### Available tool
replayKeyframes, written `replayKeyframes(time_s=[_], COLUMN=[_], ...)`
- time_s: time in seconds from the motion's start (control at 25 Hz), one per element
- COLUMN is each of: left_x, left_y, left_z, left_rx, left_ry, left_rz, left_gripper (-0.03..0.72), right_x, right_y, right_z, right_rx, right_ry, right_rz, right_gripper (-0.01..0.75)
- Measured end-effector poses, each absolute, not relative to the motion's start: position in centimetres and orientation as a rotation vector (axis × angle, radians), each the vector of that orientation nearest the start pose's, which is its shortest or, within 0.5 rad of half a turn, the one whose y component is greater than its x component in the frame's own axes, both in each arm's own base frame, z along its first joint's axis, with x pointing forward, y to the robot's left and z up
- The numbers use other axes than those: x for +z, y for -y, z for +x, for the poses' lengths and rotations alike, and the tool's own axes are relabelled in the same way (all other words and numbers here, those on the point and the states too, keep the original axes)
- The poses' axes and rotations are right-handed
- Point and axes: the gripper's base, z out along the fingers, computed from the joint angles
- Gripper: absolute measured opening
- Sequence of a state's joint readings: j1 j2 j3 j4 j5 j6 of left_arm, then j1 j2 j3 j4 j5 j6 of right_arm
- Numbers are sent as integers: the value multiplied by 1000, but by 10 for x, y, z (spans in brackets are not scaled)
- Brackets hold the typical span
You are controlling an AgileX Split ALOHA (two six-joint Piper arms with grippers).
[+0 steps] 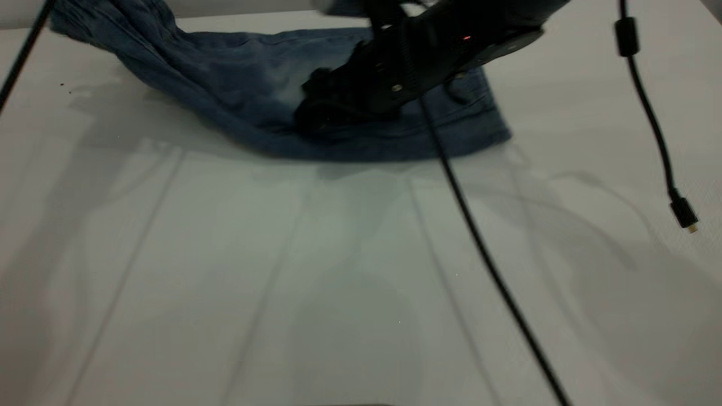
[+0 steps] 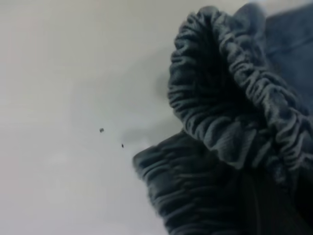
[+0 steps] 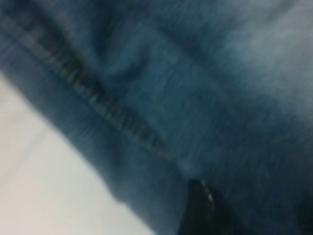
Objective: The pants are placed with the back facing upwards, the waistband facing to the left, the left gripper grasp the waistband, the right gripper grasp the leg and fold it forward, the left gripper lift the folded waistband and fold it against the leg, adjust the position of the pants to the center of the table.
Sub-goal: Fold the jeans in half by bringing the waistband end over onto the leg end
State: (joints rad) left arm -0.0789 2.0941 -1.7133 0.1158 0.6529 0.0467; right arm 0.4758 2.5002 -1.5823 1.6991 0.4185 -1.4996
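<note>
From outside, the pants [image 1: 248, 96] lay at the table's [image 1: 338, 270] far edge, their left end lifted; the right gripper [image 1: 324, 110] pressed on them, grip hidden. The left wrist showed the ruffled waistband [image 2: 230, 122] raised. The right wrist showed a stitched denim seam [image 3: 107, 117].

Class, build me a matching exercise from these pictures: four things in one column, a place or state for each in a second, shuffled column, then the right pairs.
Column one:
1. waistband
2. right gripper
3. loose cable plug
4. table

Column two:
A. hangs in the air at the exterior view's right side
B. gathered and ruffled, raised off the tabletop at the left end of the pants
C. pale and flat, lying under the denim
D. black, down on the blue denim

Pairs: 1-B, 2-D, 3-A, 4-C
</note>
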Motion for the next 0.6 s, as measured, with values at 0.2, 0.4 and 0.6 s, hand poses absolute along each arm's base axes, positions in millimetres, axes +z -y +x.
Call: replayKeyframes(time_s=[0.2, 0.4, 0.6], left_x=[244, 251, 255], left_y=[60, 91, 112], left_z=[466, 459, 453], left_rx=[95, 69, 43], left_ry=[-2443, -2414, -2413], left_rz=[346, 441, 495], left_gripper=[86, 86, 86], right_x=[35, 72, 160], right_y=[-291, -291, -263], right_z=[398, 397, 405], right_rx=[976, 1030, 974], right_ry=[-2367, -2368, -2346], right_rz=[-622, -724, -768], right_gripper=[434, 434, 434])
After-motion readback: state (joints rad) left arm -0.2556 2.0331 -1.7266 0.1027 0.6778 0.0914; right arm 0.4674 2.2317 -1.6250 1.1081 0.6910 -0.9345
